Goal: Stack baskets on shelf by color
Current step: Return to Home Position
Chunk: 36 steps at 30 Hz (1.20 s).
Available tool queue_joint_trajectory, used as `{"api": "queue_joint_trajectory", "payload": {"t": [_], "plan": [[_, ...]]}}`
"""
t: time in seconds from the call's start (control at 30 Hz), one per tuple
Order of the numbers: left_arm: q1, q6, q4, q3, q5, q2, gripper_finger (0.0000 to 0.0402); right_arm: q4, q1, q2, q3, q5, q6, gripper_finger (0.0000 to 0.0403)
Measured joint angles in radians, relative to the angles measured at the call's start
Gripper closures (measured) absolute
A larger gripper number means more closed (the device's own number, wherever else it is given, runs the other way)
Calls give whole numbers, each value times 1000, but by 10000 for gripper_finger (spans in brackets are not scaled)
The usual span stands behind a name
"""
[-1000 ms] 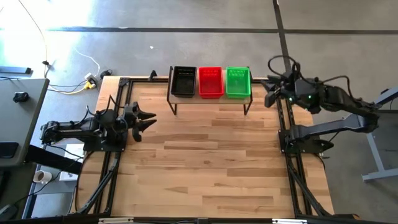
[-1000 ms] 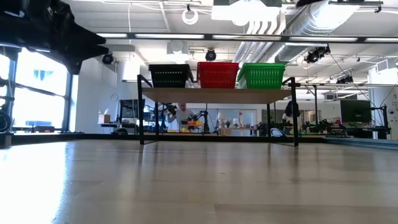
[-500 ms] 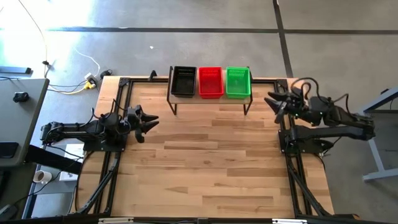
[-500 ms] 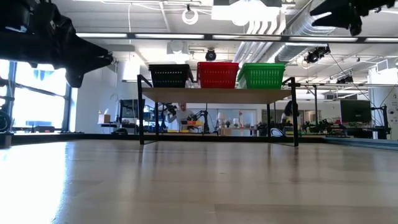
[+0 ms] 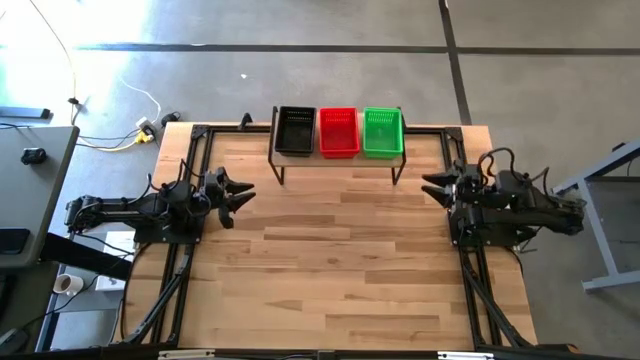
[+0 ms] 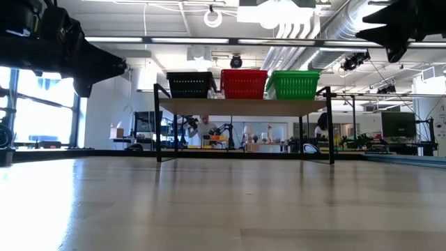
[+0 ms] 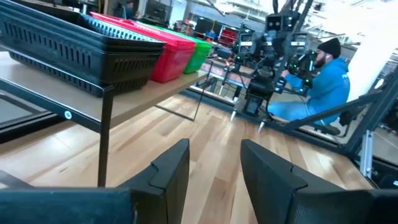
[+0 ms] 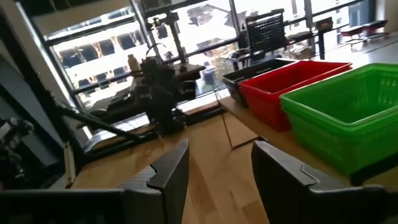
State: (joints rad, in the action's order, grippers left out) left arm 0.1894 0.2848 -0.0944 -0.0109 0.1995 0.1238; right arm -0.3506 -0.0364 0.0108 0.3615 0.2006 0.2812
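- The shelf (image 6: pixel 244 107) stands at the far edge of the counter (image 5: pixel 330 260), midway between the two arms.
- Three groups of baskets sit side by side on its plank top: black baskets (image 5: pixel 295 130) nearest the left arm, red baskets (image 5: pixel 338 132) in the middle, green baskets (image 5: pixel 382 131) nearest the right arm.
- The groups stand close against each other; how many baskets are nested in each cannot be told.
- The left gripper (image 5: pixel 240 193) hangs above the counter's left edge, near the shelf's leg on that side, its fingers parted with a moderate gap and nothing between them.
- The right gripper (image 5: pixel 432 186) hangs above the counter's right edge, near the shelf's leg on that side, fingers likewise parted and empty.
- A person in a blue top (image 7: pixel 323 81) shows in the left wrist view, beyond the right arm.
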Motion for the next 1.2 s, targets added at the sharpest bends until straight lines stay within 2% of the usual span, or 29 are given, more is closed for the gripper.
{"api": "queue_joint_trajectory", "payload": {"t": [0.3,0.43,0.93,1.07,1.2], "plan": [[0,0,0,-1,2,0,268,-8,0,13,-1,-125,-55,245],[0,0,0,-1,2,0,268,-33,0,13,-4,-130,-62,245],[0,0,0,-1,2,0,268,204,0,4,-276,-163,34,245],[0,0,0,-1,2,0,268,219,0,3,-299,-208,38,245],[0,0,0,-1,2,0,268,219,0,2,-300,-195,89,245]]}}
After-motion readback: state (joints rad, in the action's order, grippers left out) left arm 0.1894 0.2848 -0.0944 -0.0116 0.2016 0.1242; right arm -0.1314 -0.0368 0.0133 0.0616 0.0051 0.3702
